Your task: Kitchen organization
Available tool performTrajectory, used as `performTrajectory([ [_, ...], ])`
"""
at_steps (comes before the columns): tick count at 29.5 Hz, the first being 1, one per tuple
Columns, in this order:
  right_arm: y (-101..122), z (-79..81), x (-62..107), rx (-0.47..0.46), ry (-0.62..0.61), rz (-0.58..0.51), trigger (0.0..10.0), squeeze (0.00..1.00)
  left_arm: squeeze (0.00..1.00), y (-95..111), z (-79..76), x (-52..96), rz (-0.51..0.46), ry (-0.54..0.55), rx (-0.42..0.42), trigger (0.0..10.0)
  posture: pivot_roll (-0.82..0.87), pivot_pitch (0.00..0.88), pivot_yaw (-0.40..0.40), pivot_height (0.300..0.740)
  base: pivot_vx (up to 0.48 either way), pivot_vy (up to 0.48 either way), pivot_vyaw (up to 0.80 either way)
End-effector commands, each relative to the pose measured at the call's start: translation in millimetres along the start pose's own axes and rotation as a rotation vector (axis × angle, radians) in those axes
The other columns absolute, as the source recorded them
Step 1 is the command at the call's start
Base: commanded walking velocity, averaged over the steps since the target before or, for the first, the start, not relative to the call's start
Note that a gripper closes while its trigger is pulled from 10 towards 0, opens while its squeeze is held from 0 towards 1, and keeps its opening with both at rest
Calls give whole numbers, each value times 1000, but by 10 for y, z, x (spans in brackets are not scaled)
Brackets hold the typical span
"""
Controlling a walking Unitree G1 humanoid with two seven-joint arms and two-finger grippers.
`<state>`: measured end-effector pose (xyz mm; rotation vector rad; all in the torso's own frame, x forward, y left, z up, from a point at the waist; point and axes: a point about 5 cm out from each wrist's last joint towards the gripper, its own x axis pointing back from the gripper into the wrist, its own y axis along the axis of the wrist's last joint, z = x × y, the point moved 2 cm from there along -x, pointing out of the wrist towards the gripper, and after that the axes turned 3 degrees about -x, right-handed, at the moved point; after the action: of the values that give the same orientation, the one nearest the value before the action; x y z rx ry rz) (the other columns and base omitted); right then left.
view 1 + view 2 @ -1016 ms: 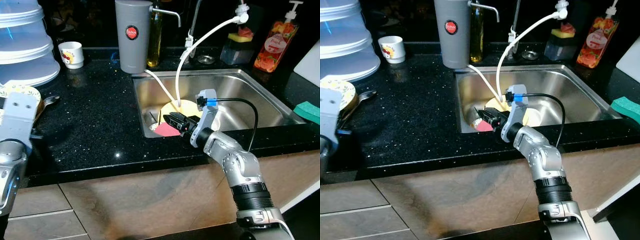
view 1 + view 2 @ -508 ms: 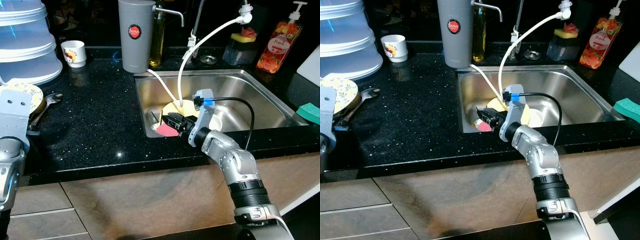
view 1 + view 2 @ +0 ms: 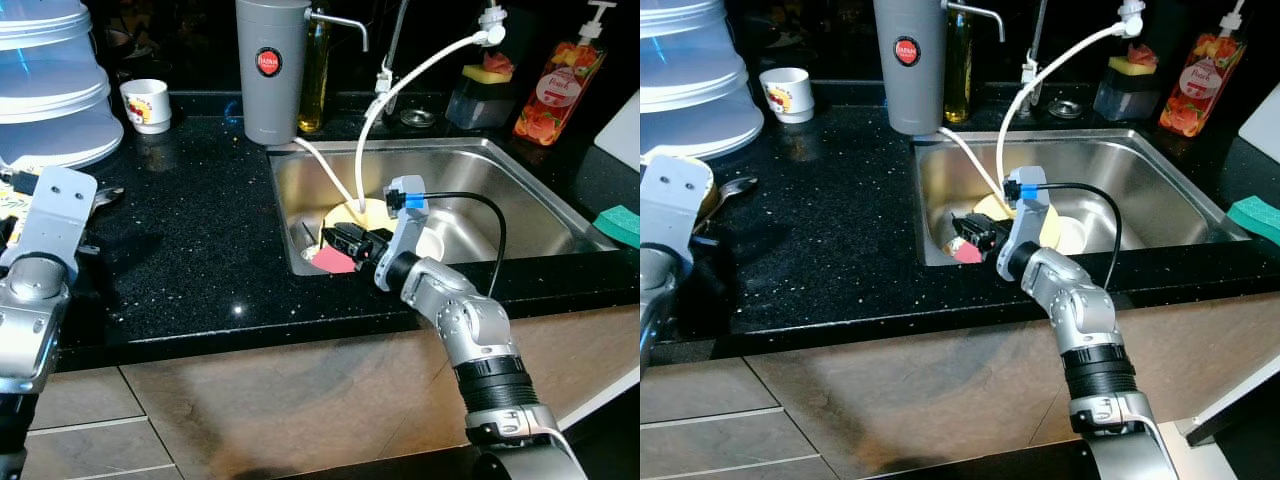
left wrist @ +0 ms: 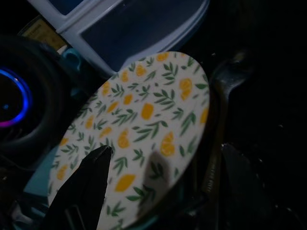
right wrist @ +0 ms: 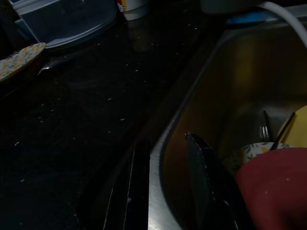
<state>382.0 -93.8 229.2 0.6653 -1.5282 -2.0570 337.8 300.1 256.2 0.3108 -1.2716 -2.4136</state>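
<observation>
Left wrist view: round lemon-patterned plate (image 4: 144, 124)

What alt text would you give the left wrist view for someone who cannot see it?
The left gripper, its two black fingers spread open, hovers over a white plate printed with yellow lemons and green leaves. A metal spoon lies beside the plate on the dark counter, with a pale blue container beyond.

Right arm rises from the lower right of the head view, elbow bent, forearm angling up-left toward frame centre. Right tool (image 3: 340, 238) sits just right of centre, black fingers (image 5: 204, 184) slightly parted. Left arm stands at the left edge, wrist raised; left tool (image 4: 163, 184) spread wide, fingers (image 4: 88, 184) apart.
</observation>
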Motion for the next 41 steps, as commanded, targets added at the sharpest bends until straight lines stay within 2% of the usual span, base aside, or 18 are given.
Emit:
performTrajectory([
  [1,-4,32,-17,-18,23,1,10000,0,0,14,47,-25,-11,13,-46,10000,120,126,-35,740,0,0,0],
  [3,-18,63,-28,-18,36,6,10000,0,0,18,59,-57,-14,20,-64,10000,123,130,-36,740,0,0,0],
  [4,-24,69,-29,-18,37,7,10000,0,0,14,62,-64,-13,21,-65,9098,123,130,-36,740,0,0,0],
  [6,-24,69,-29,-18,37,7,10000,0,0,14,62,-64,-13,21,-65,9098,123,130,-36,740,0,0,0],
  [7,-27,73,-30,-18,38,8,10000,0,0,12,64,-72,-13,22,-67,7137,123,130,-36,740,0,0,0],
  [8,-31,74,-31,-18,38,9,10000,0,0,11,68,-81,-12,23,-64,0,123,130,-36,740,0,0,0],
  [18,-43,56,-24,-18,30,13,10000,0,0,34,25,-116,-24,16,-58,0,122,131,-34,740,0,0,0],
  [24,-51,42,-24,-19,25,17,10000,0,0,81,-97,-106,-46,-22,-50,0,121,131,-36,740,0,0,0],
  [29,-53,34,-27,-21,21,19,10000,0,0,208,-257,-74,-104,-77,-67,0,120,130,-37,740,0,0,0],
  [31,-52,34,-27,-22,21,18,10000,0,0,222,-268,-70,-110,-80,-66,0,120,130,-37,740,0,0,0],
  [37,-52,32,-22,-32,19,16,10000,0,0,416,-438,-11,-205,-158,-87,0,119,128,-37,740,0,0,0],
  [38,-46,24,-19,-40,15,12,10000,0,0,573,-602,60,-303,-260,-81,0,118,124,-39,740,0,0,0],
  [40,-46,24,-19,-40,15,12,10000,0,0,573,-602,60,-303,-260,-81,0,118,124,-39,740,0,0,0],
  [41,-34,15,-16,-48,9,5,10000,0,0,739,-784,175,-417,-384,-69,0,118,124,-39,740,0,0,0],
])
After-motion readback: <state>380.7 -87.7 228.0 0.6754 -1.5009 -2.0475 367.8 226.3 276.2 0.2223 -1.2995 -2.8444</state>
